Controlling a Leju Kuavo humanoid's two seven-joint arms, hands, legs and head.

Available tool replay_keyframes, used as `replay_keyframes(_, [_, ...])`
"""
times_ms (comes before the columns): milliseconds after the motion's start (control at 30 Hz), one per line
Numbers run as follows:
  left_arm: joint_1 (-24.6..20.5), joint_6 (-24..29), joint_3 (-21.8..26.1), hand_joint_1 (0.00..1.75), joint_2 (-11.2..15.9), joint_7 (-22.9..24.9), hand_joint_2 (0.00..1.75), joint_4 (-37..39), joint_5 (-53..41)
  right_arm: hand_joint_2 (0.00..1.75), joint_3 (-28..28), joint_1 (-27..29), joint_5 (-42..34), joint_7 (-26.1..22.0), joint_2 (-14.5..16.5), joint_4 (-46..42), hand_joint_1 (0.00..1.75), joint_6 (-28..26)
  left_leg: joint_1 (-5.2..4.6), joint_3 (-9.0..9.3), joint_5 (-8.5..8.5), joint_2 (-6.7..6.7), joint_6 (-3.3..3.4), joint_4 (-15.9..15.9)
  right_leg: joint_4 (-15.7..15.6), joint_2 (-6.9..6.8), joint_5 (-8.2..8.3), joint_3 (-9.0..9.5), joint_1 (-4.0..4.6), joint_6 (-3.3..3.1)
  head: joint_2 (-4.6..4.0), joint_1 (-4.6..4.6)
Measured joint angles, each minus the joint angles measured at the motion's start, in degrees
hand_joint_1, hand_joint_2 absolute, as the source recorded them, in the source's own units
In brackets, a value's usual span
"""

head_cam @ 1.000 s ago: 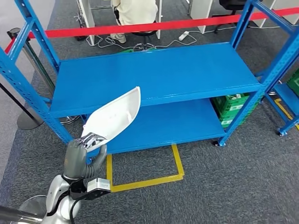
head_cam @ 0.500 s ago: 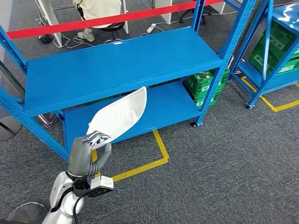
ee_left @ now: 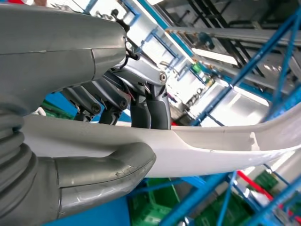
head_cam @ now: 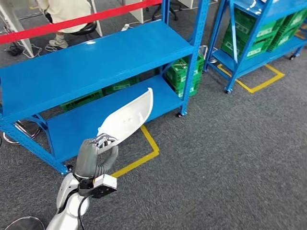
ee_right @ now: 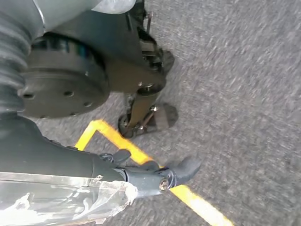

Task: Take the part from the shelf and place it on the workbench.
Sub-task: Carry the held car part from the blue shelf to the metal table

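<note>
One white part [head_cam: 126, 120], long and curved, is held in the left hand [head_cam: 95, 155]. It is off the shelf and in the air, angled up and away from the hand, with its wide end over the lower deck's front edge as the head view frames it. In the left wrist view, the thumb [ee_left: 106, 172] presses one face of the part [ee_left: 220, 146] and the dark fingers [ee_left: 149, 110] bear on the opposite face; the hand is clamped on the part's narrow end.

Right hand [ee_right: 156, 176]: seen in the right wrist view, hanging over grey carpet [ee_right: 248, 94] and a yellow floor line [ee_right: 191, 195]. Dark fingers extend forward with nothing between them; whether they are fully spread, cannot tell.

Count of racks: two blue shelf units. The near shelf [head_cam: 90, 62] has two decks in view, both bare of parts. The second rack [head_cam: 253, 28] stands beyond it to the right.

Green crates: at least one behind the near shelf's right post [head_cam: 183, 74], more on the second rack [head_cam: 253, 36]; exact number cannot be told.

One red barrier tape [head_cam: 72, 21] runs behind the near shelf. One seated person [head_cam: 65, 9] is partly visible past it.
</note>
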Motion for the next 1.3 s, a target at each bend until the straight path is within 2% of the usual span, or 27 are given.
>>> replay_keyframes(33, [-0.08,-0.06,0.00,1.75,-0.07,-0.01,1.75,0.22,0.00,1.75,-0.19,0.14,0.07,0.14,0.21,-0.07,0.00,-0.04,0.07,-0.07,0.33,0.60,-0.31,0.01,-0.09,0.57,0.23,-0.63,0.08,-0.70,-0.01,-0.12])
replay_keyframes(67, [-0.11,-0.10,-0.01,1.75,-0.13,-0.02,1.75,0.44,0.00,1.75,-0.37,0.29,0.08,0.21,0.35,-0.13,0.00,-0.07,0.24,-0.29,0.03,0.44,-0.63,0.21,-0.08,1.09,0.64,-1.23,0.13,-1.26,-0.01,-0.17])
replay_keyframes(100, [-0.09,-0.11,0.00,1.75,-0.15,-0.02,1.75,0.64,0.00,1.75,-0.53,0.42,0.09,0.28,0.46,-0.19,0.00,-0.12,0.40,-0.71,-1.29,-0.45,-0.95,1.04,-0.05,1.64,1.20,-1.74,0.13,-1.88,-0.01,-0.23])
replay_keyframes(133, [-0.07,-0.13,0.01,1.75,-0.14,-0.03,1.75,0.83,0.00,1.75,-0.66,0.49,0.09,0.29,0.55,-0.26,0.00,-0.16,0.49,-1.41,-3.60,-1.84,-1.20,2.94,-0.06,2.18,1.91,-2.37,0.10,-2.44,-0.01,-0.32])
replay_keyframes(200, [-0.03,-0.15,0.04,1.75,-0.10,-0.04,1.75,1.17,0.01,1.75,-0.83,0.44,0.18,0.33,0.69,-0.39,0.00,-0.20,0.50,-3.39,-9.55,-4.73,-1.33,9.84,0.05,3.50,3.42,-3.97,0.18,-3.06,0.00,-0.61])
replay_keyframes(233, [-0.03,-0.21,0.05,1.75,-0.09,-0.04,1.75,1.33,0.00,1.75,-0.90,0.44,0.33,0.47,0.75,-0.47,0.00,-0.17,0.42,-4.15,-11.42,-5.35,-1.25,13.31,0.11,4.22,4.11,-4.88,0.28,-3.16,0.00,-0.73])
replay_keyframes(267, [-0.04,-0.32,0.05,1.75,-0.08,-0.03,1.75,1.49,0.01,1.75,-0.97,0.47,0.57,0.73,0.84,-0.56,0.00,-0.15,0.33,-4.27,-11.98,-5.65,-1.10,15.46,0.16,4.94,4.74,-5.76,0.38,-3.16,0.00,-0.79])
replay_keyframes(300, [-0.04,-0.47,0.05,1.75,-0.08,0.01,1.75,1.65,0.02,1.75,-1.05,0.53,0.90,1.06,0.97,-0.69,0.00,-0.13,0.25,-3.49,-11.29,-5.82,-0.88,15.57,0.21,5.65,5.34,-6.57,0.46,-3.13,0.00,-0.80])
replay_keyframes(333, [-0.05,-0.63,0.04,1.75,-0.09,0.05,1.75,1.80,0.02,1.75,-1.18,0.60,1.26,1.41,1.14,-0.87,0.00,-0.10,0.19,-1.73,-9.80,-6.07,-0.63,13.57,0.28,6.37,5.92,-7.32,0.51,-3.08,0.00,-0.80])
replay_keyframes(367, [-0.06,-0.84,0.01,1.75,-0.10,0.13,1.75,1.95,0.03,1.75,-1.35,0.67,1.63,1.68,1.38,-1.07,0.00,-0.10,0.17,0.75,-8.15,-6.72,-0.38,10.08,0.35,7.08,6.49,-8.01,0.52,-2.98,0.00,-0.80])
replay_keyframes(433, [-0.09,-1.37,-0.09,1.75,-0.13,0.27,1.75,2.24,0.31,1.75,-1.78,0.78,2.32,1.97,1.82,-1.62,0.00,-0.09,0.31,5.43,-6.64,-9.13,-0.02,2.50,0.55,8.37,7.51,-9.29,0.68,-2.62,0.01,-0.83])
replay_keyframes(500, [-0.06,-2.32,-0.16,1.75,-0.15,0.20,1.75,2.57,1.32,1.75,-2.22,1.03,3.07,2.18,2.15,-2.25,0.00,-0.10,0.35,6.89,-6.87,-10.30,0.12,-0.67,0.58,9.46,8.55,-10.18,0.75,-2.06,0.01,-0.84])
replay_keyframes(567, [-0.05,-3.70,-0.17,1.75,-0.26,-0.28,1.75,2.93,3.10,1.75,-2.85,1.53,4.02,2.54,2.41,-2.94,0.00,-0.05,0.41,6.39,-6.46,-9.09,0.56,-0.73,0.58,9.91,9.18,-10.80,0.68,-1.39,0.00,-0.83])
replay_keyframes(633, [-0.12,-4.82,-0.18,1.75,-0.51,-0.80,1.75,3.26,4.63,1.75,-3.58,2.02,5.06,3.02,2.60,-3.77,0.00,0.45,0.53,6.02,-5.81,-7.70,1.30,-0.77,3.30,7.91,7.16,-12.25,0.72,-0.76,0.00,-0.35])
replay_keyframes(700, [-0.15,-5.22,-0.14,1.75,-0.67,-1.03,1.75,3.73,5.24,1.75,-4.09,2.34,5.85,3.51,2.71,-4.69,0.00,1.36,0.41,5.59,-5.34,-6.21,1.72,-0.74,10.86,5.23,2.75,-15.11,0.63,-0.20,0.00,0.19])
replay_keyframes(767, [-0.21,-4.79,-0.11,1.75,-0.83,-1.30,1.75,4.52,5.26,1.75,-4.72,2.61,6.32,4.19,2.90,-5.66,0.00,1.61,0.27,5.14,-5.04,-4.55,1.77,-0.68,17.37,4.29,-0.11,-17.01,0.39,0.16,0.00,0.26])
replay_keyframes(800, [-0.30,-4.32,-0.13,1.75,-1.02,-1.56,1.75,4.97,5.24,1.75,-5.05,2.75,6.46,4.48,3.05,-6.05,0.00,1.26,0.23,5.00,-4.94,-3.79,1.73,-0.66,17.67,4.10,-0.12,-16.44,0.30,0.19,0.00,0.27])
replay_keyframes(833, [-0.46,-3.77,-0.15,1.75,-1.30,-1.89,1.75,5.43,5.31,1.75,-5.34,2.88,6.52,4.59,3.19,-6.33,0.00,0.69,0.19,4.95,-4.89,-3.11,1.69,-0.66,15.42,3.85,0.85,-14.58,0.26,0.10,0.00,0.27])
replay_keyframes(867, [-0.68,-3.23,-0.17,1.75,-1.61,-2.22,1.75,5.85,5.44,1.75,-5.55,2.99,6.53,4.53,3.28,-6.48,0.00,0.07,0.15,4.97,-4.87,-2.50,1.64,-0.66,11.42,3.25,2.34,-11.78,0.31,-0.14,0.00,0.27])
replay_keyframes(933, [-1.21,-2.42,-0.20,1.75,-2.14,-2.60,1.75,6.50,5.65,1.75,-5.77,3.09,6.49,4.34,3.39,-6.60,0.00,-0.76,-0.06,4.93,-4.91,-1.47,1.32,-0.57,3.58,0.80,4.11,-6.77,0.92,-0.99,0.00,0.27])
replay_keyframes(967, [-1.41,-2.23,-0.21,1.75,-2.31,-2.67,1.75,6.79,5.70,1.75,-5.85,3.15,6.47,4.28,3.43,-6.66,0.00,-0.93,-0.19,4.85,-4.90,-0.98,1.08,-0.49,1.49,-0.07,4.36,-5.57,1.24,-1.43,0.00,0.20])
replay_keyframes(1000, [-1.54,-2.13,-0.23,1.75,-2.45,-2.70,1.75,7.07,5.72,1.75,-5.94,3.21,6.47,4.25,3.47,-6.71,0.00,-1.06,-0.31,4.75,-4.86,-0.46,0.81,-0.44,0.81,-0.41,4.19,-5.33,1.52,-1.79,0.00,0.16])
replay_keyframes(1067, [-1.71,-2.04,-0.27,1.75,-2.74,-2.75,1.75,7.52,5.74,1.75,-6.18,3.31,6.45,4.21,3.56,-6.75,0.00,-1.32,-0.34,4.64,-4.96,0.37,0.26,-0.39,0.50,0.77,4.58,-5.66,1.44,-2.42,0.00,0.09])
replay_keyframes(1133, [-1.90,-1.92,-0.34,1.75,-2.94,-2.86,1.75,7.81,5.81,1.75,-6.33,3.31,6.33,4.11,3.67,-6.79,0.00,-1.68,-0.18,3.77,-6.67,-1.65,-0.31,1.54,-0.07,2.01,5.13,-5.78,1.08,-3.12,0.00,0.01])
replay_keyframes(1200, [-1.98,-1.81,-0.40,1.75,-2.95,-3.03,1.75,8.17,6.02,1.75,-6.36,3.31,5.95,3.96,3.72,-6.85,0.00,-2.08,-0.01,0.76,-10.32,-4.77,-0.74,8.04,-0.36,3.21,5.57,-6.00,0.85,-3.63,0.00,-0.14])
replay_keyframes(1267, [-1.97,-1.76,-0.44,1.75,-2.86,-3.17,1.75,8.61,6.36,1.75,-6.34,3.38,5.09,3.91,3.73,-6.88,0.00,-2.48,0.07,-2.75,-12.84,-5.67,-1.06,15.12,-0.34,4.61,5.89,-6.39,0.77,-3.77,0.00,-0.19])
replay_keyframes(1300, [-1.98,-1.75,-0.50,1.75,-2.84,-3.27,1.75,8.81,6.61,1.75,-6.24,3.43,4.35,3.98,3.73,-6.88,0.00,-2.69,0.14,-3.41,-12.52,-5.74,-1.22,16.22,-0.29,5.39,6.06,-6.58,0.69,-3.68,0.00,-0.19])
